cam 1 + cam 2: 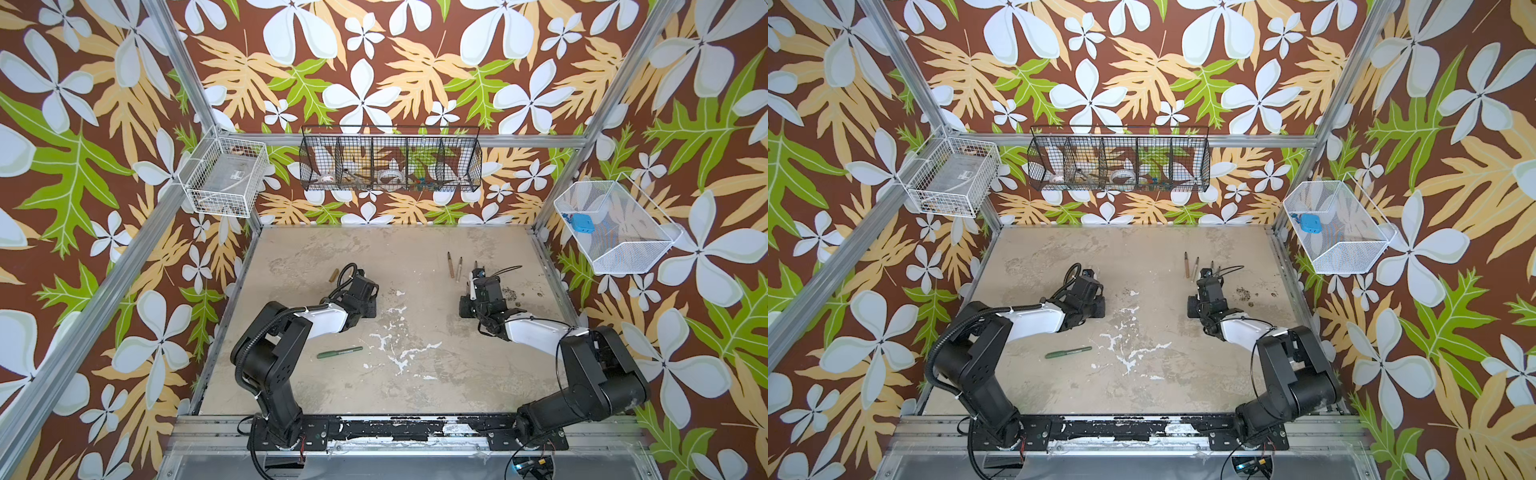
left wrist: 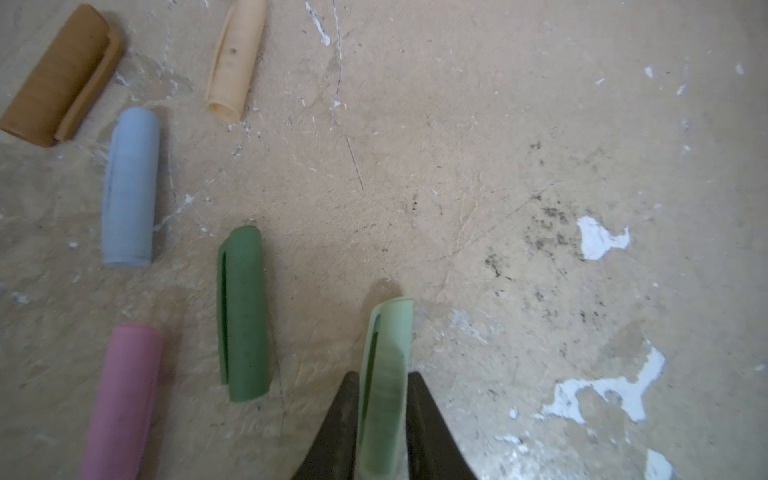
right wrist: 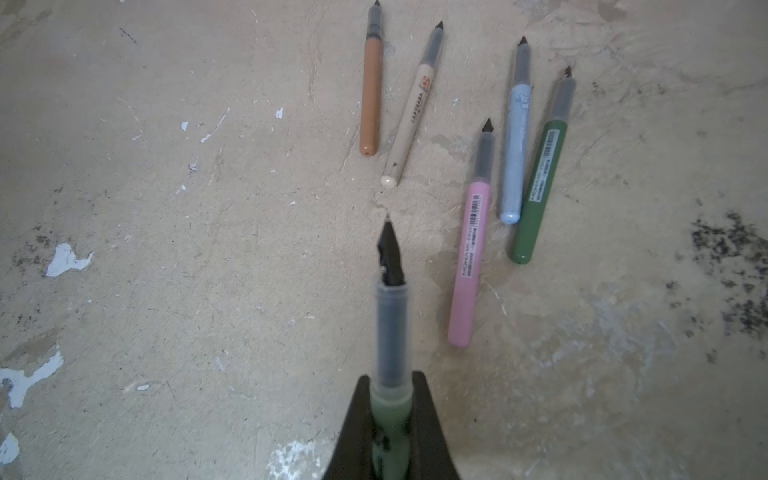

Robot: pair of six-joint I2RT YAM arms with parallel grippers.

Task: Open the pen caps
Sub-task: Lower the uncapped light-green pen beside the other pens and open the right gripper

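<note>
Risk noted: pale green cap (image 2: 388,353), flanked narrowly by left gripper (image 2: 383,376) just beside dark green cap (image 2: 245,316), could roll into it if dropped tilted; clamping cannot be told. Uncapped pale green pen (image 3: 390,324) is held fast by right gripper (image 3: 391,377).

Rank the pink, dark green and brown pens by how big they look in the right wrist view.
1. pink pen
2. dark green pen
3. brown pen
The pink one lies nearest the camera and the brown one farthest, so their true sizes may well match.
</note>
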